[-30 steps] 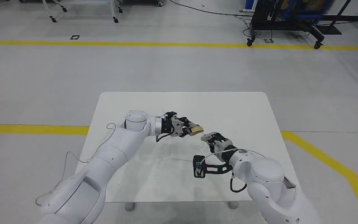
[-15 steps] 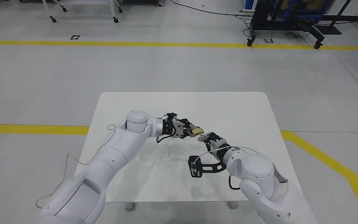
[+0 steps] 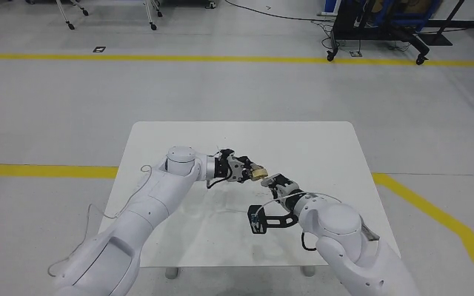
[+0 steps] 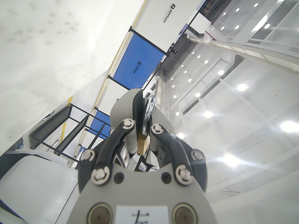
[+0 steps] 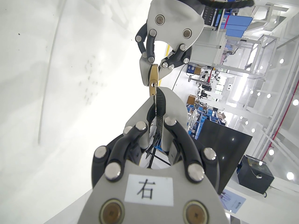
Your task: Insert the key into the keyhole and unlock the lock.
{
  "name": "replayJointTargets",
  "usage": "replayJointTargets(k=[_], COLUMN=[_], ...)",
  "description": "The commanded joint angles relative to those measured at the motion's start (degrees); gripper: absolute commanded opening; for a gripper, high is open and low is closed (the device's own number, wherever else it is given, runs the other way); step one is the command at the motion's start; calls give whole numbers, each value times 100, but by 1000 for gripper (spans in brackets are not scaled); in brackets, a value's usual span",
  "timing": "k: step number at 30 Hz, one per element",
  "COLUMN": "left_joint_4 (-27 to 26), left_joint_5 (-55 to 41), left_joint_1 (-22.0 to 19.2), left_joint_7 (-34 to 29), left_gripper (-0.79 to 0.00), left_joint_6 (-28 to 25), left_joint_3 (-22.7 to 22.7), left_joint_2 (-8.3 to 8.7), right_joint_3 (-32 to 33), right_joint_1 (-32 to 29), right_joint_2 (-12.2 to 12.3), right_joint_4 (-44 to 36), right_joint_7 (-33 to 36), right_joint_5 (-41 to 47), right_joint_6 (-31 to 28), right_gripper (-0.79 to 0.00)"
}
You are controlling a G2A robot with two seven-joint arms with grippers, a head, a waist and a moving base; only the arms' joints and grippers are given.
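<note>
Padlock (image 5: 153, 76) first: it is a small brass one, held up off the white table (image 3: 318, 140) over the middle of the top, and I see it pinched in the left gripper (image 3: 254, 171), whose fingers are closed on the brass body from both sides. In the top view that arm comes in from about 9 o'clock of the lock, with the keyhole end turned toward 4 o'clock. The right gripper (image 5: 157, 97) sits just beside the lock at about 4 o'clock, nose to nose with the left one. Its fingers are pressed together on the silver key (image 4: 149, 107), gripping it by the flat head with the blade pointing at the lock. From my right wrist view the blade lines up with the lock body and its tip meets the silver cylinder at the keyhole end. I cannot tell how far the blade has gone in. Both lock and key hang clear of the tabletop.
</note>
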Motion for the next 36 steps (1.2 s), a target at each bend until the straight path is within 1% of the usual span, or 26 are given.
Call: replayJointTargets(k=[1,11,19,23,27,36], left_joint_4=[1,-22,-61,-124,-227,-261], left_joint_5=[6,98,222,241,170,257], left_joint_1=[7,22,29,86,179,191], left_joint_7=[-1,-22,156,521,665,647], left_gripper=[-785,-785,-785,-785,-785,-785], left_joint_6=[8,43,59,-37,-1,109], left_joint_3=[-14,-61,-61,-142,-206,-287], left_joint_2=[-3,-19,-50,-54,-59,-47], right_joint_3=[0,-146,-350,-379,-557,-716], right_joint_1=[-15,41,126,110,151,356], right_joint_2=[6,-21,-110,-155,-214,-367], right_joint_4=[-15,62,82,77,141,305], right_joint_7=[-9,143,684,941,1291,1793], right_joint_5=[-47,-166,-192,-119,-205,7], right_joint_6=[-12,-52,-67,-29,-51,-21], right_gripper=[-785,-785,-785,-785,-785,-785])
